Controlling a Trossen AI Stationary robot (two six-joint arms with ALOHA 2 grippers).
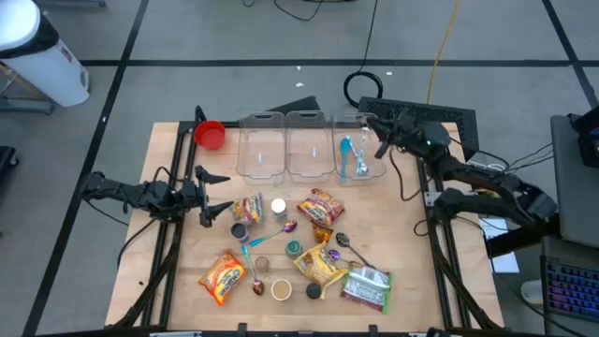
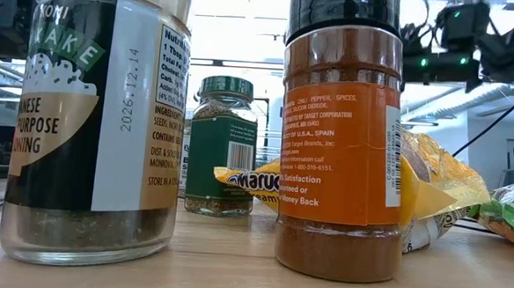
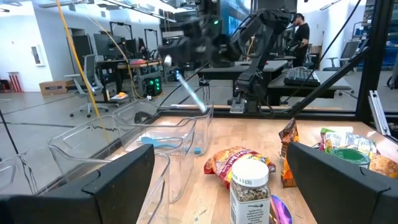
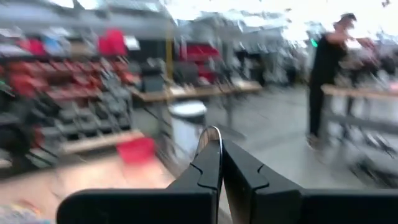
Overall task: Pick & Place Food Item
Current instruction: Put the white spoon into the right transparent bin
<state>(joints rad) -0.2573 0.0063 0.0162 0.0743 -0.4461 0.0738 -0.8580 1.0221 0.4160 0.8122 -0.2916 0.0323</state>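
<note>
Two dark, near-black jointed arms are seen at frame left and right of the high view, with black cables trailed off the right one. Left gripper (image 1: 213, 195) and right gripper (image 4: 222, 163) are built of flat, matte black wedge-shaped fingers. Green indicator lights are lit on the arm at upper right of the low view.

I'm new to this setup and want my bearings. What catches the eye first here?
The clutter of snack packets, spice jars and spoons on the wooden table. Behind it stand three clear bins, the right one holding blue utensils. The right gripper hangs shut above that bin with a blue utensil; the left gripper waits open at the left edge.
</note>
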